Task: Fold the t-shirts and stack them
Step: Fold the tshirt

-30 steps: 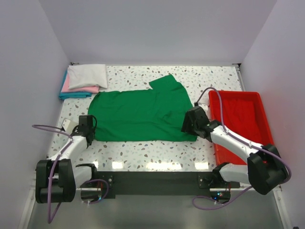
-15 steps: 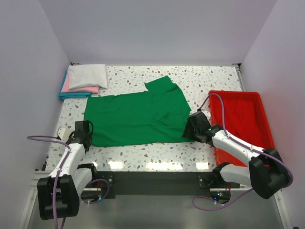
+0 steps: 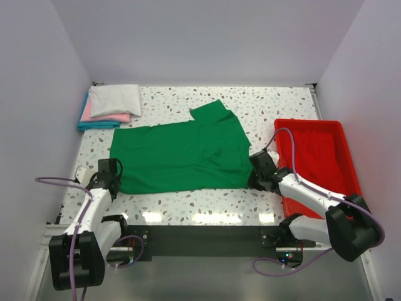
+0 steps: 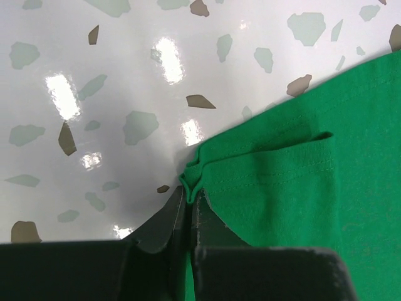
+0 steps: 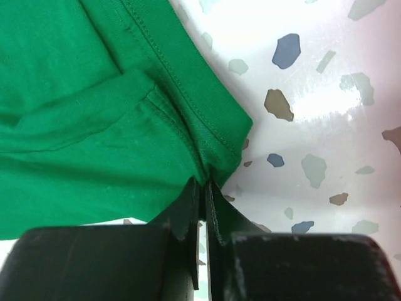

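Note:
A bright green t-shirt [image 3: 178,157] lies spread flat across the middle of the table, one sleeve pointing to the far side. My left gripper [image 3: 116,180] is shut on its near-left corner; in the left wrist view the fingertips [image 4: 189,191] pinch a bunched fold of the green hem [image 4: 294,182]. My right gripper [image 3: 252,180] is shut on the near-right corner, and the right wrist view shows the jaws [image 5: 203,183] closed on the green cloth [image 5: 94,125]. Folded white [image 3: 114,99], pink [image 3: 108,117] and teal [image 3: 94,125] t-shirts are stacked at the far left.
A rigid red tray [image 3: 326,135] stands along the right edge of the table, its near part under my right arm. Speckled tabletop [image 3: 269,100] shows beyond the shirt and along the near edge. Walls close in on three sides.
The shirt has slid left and nearer with my left gripper. My right gripper moved to the near-right corner and closed on the hem.

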Motion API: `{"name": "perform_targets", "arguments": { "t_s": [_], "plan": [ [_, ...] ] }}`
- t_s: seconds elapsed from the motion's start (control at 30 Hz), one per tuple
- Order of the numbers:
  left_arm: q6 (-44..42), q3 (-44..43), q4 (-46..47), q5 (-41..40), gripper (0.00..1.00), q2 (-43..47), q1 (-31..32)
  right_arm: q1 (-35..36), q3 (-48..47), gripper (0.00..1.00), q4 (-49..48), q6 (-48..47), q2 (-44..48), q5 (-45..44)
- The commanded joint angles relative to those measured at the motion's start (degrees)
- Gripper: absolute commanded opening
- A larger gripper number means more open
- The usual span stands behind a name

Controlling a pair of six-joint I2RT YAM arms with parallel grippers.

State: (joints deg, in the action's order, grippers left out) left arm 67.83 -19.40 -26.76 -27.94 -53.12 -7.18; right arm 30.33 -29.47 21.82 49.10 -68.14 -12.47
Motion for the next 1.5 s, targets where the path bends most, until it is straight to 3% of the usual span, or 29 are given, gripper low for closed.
{"name": "perform_targets", "arguments": {
  "t_s": [0.0, 0.4, 0.47, 0.57, 0.6, 0.63, 0.7, 0.73, 0.83, 1.03, 1.17, 1.27, 1.37, 1.47],
  "plan": [
    [-1.74, -2.49, -3.11, -2.11, 0.0, 1.09, -1.17, -0.09, -0.23, 0.0, 3.13, 2.14, 4.39, -2.38],
    [-2.79, -6.26, -11.11, -2.64, 0.02, 6.71, -2.58, -0.18, -1.11, 0.0, 24.48, 5.65, 28.84, -1.6],
    [-2.62, -6.88, -12.69, -2.47, 0.12, 8.21, -2.57, -0.18, -1.2, 0.06, 25.89, 6.09, 31.56, -0.54],
    [-2.44, -8.02, -14.97, -2.2, 0.44, 9.88, -2.58, -0.18, -1.73, 0.21, 28.0, 6.09, 34.29, 0.16],
    [-2.36, -8.37, -15.25, -2.12, 0.6, 10.4, -2.58, -0.09, -2.16, 0.26, 28.27, 5.83, 34.91, 0.08],
    [-2.62, -9.25, -15.42, -2.2, 0.65, 11.37, -2.58, -0.18, -2.6, 0.38, 28.36, 4.96, 35.18, -0.01],
    [-5.23, -11.7, -14.02, -2.03, 0.77, 12.16, -2.58, -0.09, -4.96, 0.48, 26.53, 3.12, 34.48, -0.1],
    [-6.3, -12.76, -13.41, -1.68, 0.8, 12.17, -2.58, -0.09, -6.11, 0.57, 25.91, 0.58, 33.43, -0.36],
    [-13.5, -17.32, -7.71, 1.21, 0.88, 9.2, -2.49, -0.18, -12.26, 0.66, 21.36, -5.65, 25.54, -0.8],
    [-25.11, -25.68, 6.28, 10.19, 0.91, -5.21, -2.31, -0.09, -29.57, 0.75, 8.96, -18.92, 1.73, 1.22],
    [-28.98, -30.08, 12.68, 8.7, 0.86, -17.52, -0.12, -1.41, -43.53, 0.74, 5.34, -25.19, -16.72, 2.53],
    [-30.74, -32.63, 14.72, 8.43, 0.74, -26.31, 0.68, -4.21, -52.16, 0.71, 2.35, -27.39, -28.39, 6.13],
    [-30.22, -35.17, 15.6, 8.61, 0.64, -32.99, 0.85, -7.46, -60.76, 0.69, 1.56, -28.27, -36.77, 8.07],
    [-28.81, -38.25, 16.74, 8.43, 0.6, -37.92, 1.29, -8.53, -63.94, 0.68, -0.64, -28.8, -41.19, 9.66]
  ]
}}
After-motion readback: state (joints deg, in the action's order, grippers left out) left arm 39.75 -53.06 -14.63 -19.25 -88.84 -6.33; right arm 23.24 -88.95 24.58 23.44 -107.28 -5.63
